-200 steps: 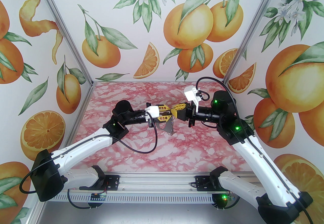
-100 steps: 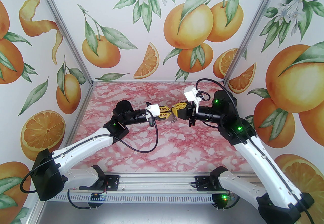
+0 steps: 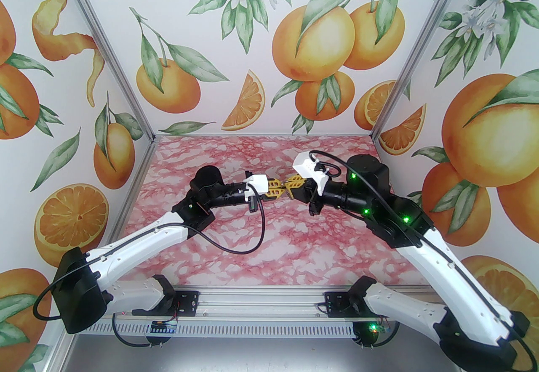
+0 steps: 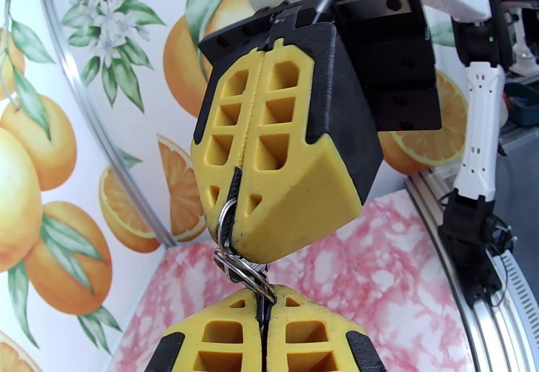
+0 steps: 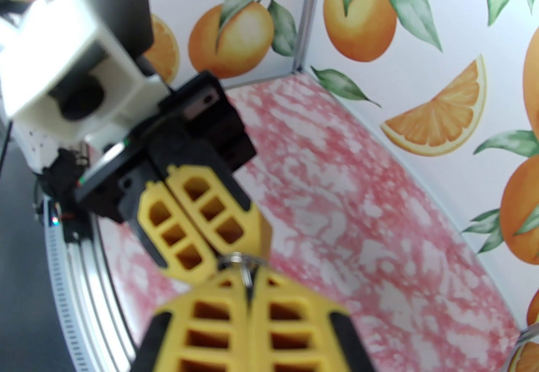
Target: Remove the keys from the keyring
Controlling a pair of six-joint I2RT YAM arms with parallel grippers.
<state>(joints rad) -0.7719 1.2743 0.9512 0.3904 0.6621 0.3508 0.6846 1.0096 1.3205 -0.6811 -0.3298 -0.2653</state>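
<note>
Above the middle of the table my two grippers meet tip to tip. In the left wrist view my right gripper [image 4: 229,231] is shut on the thin dark edge of the keyring [image 4: 234,185], which shows as a strip between its yellow fingers. Small silvery rings of the keys [image 4: 240,267] bunch in the gap between the two grippers. My left gripper [image 4: 264,294] is shut on one of these keys, a thin metal piece running down between its pads. From above, the left gripper [image 3: 280,189] and right gripper [image 3: 290,187] hide most of the metal.
The pink marbled table [image 3: 269,244] lies well below both grippers. Orange-patterned walls close it in at the back and sides, with aluminium posts at the corners [image 3: 147,134]. A black cable [image 3: 252,235] droops from the left wrist.
My left gripper has shut on the metal between the tips. The right wrist has rolled and shifted left and lower. The grey piece that hung below the grippers no longer shows from above.
</note>
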